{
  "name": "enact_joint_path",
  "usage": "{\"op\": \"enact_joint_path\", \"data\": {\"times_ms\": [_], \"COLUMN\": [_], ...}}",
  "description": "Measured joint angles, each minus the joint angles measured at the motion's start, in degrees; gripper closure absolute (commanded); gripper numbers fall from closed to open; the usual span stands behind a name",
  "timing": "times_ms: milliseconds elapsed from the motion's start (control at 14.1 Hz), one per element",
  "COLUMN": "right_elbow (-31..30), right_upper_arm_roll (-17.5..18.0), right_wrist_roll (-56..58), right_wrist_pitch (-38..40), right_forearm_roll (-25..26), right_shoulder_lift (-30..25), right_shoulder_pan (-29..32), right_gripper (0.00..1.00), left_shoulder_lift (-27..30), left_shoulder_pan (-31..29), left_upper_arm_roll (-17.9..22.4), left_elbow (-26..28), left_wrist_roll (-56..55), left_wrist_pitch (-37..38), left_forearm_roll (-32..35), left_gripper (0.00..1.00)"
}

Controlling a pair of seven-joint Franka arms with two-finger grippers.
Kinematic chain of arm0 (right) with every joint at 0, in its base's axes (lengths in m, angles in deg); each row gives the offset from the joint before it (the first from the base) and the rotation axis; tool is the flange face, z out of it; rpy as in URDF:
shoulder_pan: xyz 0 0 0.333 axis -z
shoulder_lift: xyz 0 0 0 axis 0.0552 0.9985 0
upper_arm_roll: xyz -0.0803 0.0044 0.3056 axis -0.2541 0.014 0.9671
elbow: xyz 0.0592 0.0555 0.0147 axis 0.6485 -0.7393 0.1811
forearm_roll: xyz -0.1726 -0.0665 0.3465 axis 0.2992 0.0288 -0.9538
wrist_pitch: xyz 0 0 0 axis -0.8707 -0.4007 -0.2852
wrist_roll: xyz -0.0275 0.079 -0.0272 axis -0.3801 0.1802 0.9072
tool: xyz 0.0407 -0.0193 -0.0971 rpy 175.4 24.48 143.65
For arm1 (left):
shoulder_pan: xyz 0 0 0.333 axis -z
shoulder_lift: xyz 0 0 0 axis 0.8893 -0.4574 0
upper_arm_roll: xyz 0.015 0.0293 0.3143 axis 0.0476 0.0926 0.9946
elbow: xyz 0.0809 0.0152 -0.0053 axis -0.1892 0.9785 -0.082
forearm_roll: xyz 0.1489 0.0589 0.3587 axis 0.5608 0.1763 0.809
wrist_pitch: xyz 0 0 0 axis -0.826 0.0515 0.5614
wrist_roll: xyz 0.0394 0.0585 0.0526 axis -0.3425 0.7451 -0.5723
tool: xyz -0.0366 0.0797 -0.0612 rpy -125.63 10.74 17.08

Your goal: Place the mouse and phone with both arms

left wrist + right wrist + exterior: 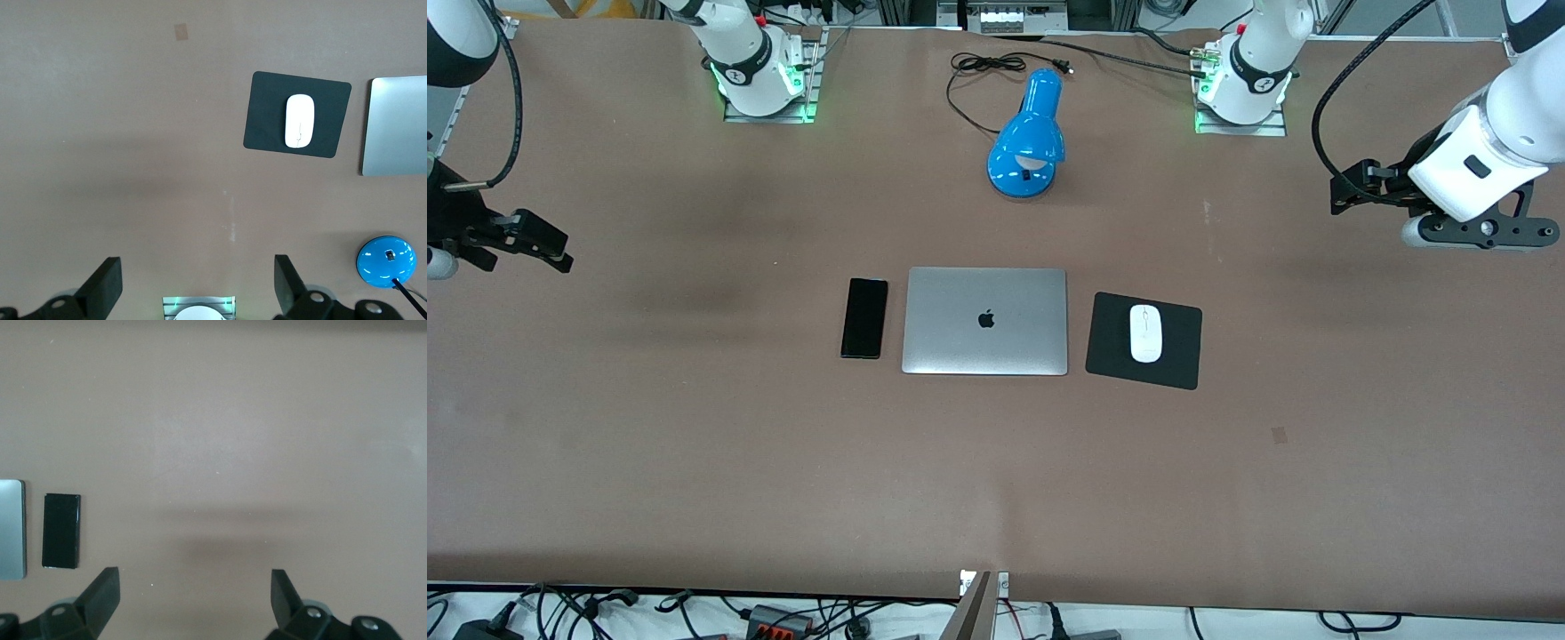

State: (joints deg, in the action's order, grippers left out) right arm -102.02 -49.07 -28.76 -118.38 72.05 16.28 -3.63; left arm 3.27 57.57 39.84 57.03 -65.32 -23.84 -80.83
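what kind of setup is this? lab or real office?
Most likely a robotics lab bench staged as a desk: two arm bases bolted onto the table, loose cables along its edge, and a laptop, phone and lamp laid out.

This is a robotics lab set up to look like an office workplace. Two white jointed arms [1254, 62] are bolted on metal plates, with green lights glowing at their bases, along one edge of a wide desk [694, 444] covered in plain brown sheeting. Aluminium framing and loose cables run along that edge, and more plugs, wires and connectors lie past the edge nearest the front camera. Most of the staged office things sit in a neat row mid-desk: a closed silver laptop [985, 321], a black phone [864, 317] and a white mouse [1145, 333] on a black mouse pad [1183, 351]; behind them stands a blue desk lamp [1029, 138] with its cord unplugged.
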Motion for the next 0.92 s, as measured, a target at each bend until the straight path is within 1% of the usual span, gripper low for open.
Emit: {"op": "enact_joint_path", "data": {"times_ms": [710, 923], "right_elbow": [-0.3, -0.3], "right_upper_arm_roll": [-0.1, 0.3], "right_wrist_roll": [-1.8, -1.9], "right_wrist_pitch": [1.2, 1.3], "right_forearm_roll": [-0.4, -0.4], "right_shoulder_lift": [-0.6, -0.7], "right_shoulder_pan": [-0.3, 0.7], "right_gripper": [0.0, 0.0], "left_shoulder_lift": [0.0, 0.0], "left_shoulder_pan": [-0.2, -0.2], "left_upper_arm_roll": [0.0, 0.0], "left_elbow": [0.0, 0.0], "left_wrist_roll": [0.0, 0.0], "left_wrist_pitch": [0.0, 0.0], "left_forearm_roll": [0.0, 0.0], "left_gripper": [0.0, 0.0]}}
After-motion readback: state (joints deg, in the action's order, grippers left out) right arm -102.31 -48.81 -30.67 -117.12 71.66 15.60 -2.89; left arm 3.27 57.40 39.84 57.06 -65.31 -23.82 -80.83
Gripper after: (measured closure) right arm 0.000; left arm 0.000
